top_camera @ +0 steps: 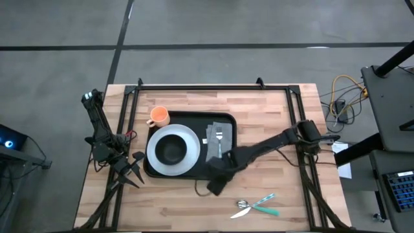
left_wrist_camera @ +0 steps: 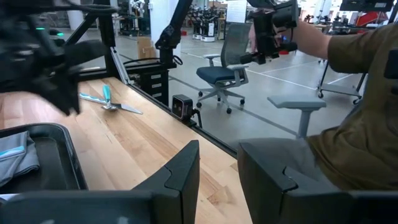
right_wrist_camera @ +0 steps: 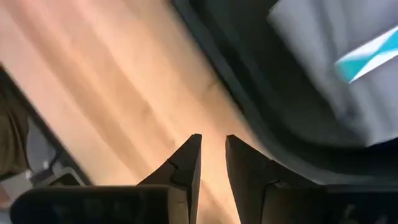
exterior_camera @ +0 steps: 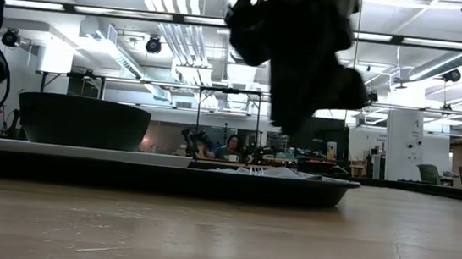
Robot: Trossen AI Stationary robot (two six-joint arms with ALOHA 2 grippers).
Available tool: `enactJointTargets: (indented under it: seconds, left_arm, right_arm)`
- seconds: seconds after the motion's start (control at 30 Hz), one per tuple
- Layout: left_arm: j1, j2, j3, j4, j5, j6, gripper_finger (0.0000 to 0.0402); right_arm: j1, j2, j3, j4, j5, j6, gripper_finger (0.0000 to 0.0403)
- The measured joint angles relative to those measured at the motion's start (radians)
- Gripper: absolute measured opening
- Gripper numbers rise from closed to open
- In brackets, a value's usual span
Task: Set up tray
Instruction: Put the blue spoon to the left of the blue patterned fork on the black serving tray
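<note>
The black tray [top_camera: 228, 123] lies in the middle of the table. On it stand a white plate [top_camera: 187, 139] with a black bowl [top_camera: 171, 150] and a grey napkin [top_camera: 213, 145] with a teal-handled utensil [right_wrist_camera: 367, 56]. An orange cup [top_camera: 158, 116] stands at the tray's far left corner. My right gripper [top_camera: 213, 188] hovers above the bare wood just off the tray's near right rim [right_wrist_camera: 249, 118], fingers a little apart and empty. My left gripper [top_camera: 136, 169] waits at the table's left, off the tray's near left corner, open and empty.
Two teal-handled pieces of cutlery [top_camera: 255, 206] lie crossed on the wood near the table's front right and also show in the left wrist view [left_wrist_camera: 109, 102]. A person [left_wrist_camera: 354, 93] sits beyond the table's edge in the left wrist view. Office chairs stand behind.
</note>
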Motion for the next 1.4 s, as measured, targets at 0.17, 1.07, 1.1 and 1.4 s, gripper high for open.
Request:
enactJointTargets:
  seconds: [0.17,1.07,1.1,1.4]
  left_arm:
    - [0.000,0.000,0.000,0.000,0.000,0.000,0.0091]
    - [0.000,0.000,0.000,0.000,0.000,0.000,0.0091]
    - [0.000,0.000,0.000,0.000,0.000,0.000,0.0091]
    - [0.000,0.000,0.000,0.000,0.000,0.000,0.0091]
  right_arm:
    - [0.089,0.000,0.000,-0.001,0.003,-0.038,0.0058]
    - [0.500,0.000,-0.001,-0.321,0.217,0.135,0.0057]
    - [0.507,0.000,-0.001,-0.323,0.222,0.162,0.0057]
    - [0.548,0.000,-0.002,-0.335,0.254,0.225,0.0057]
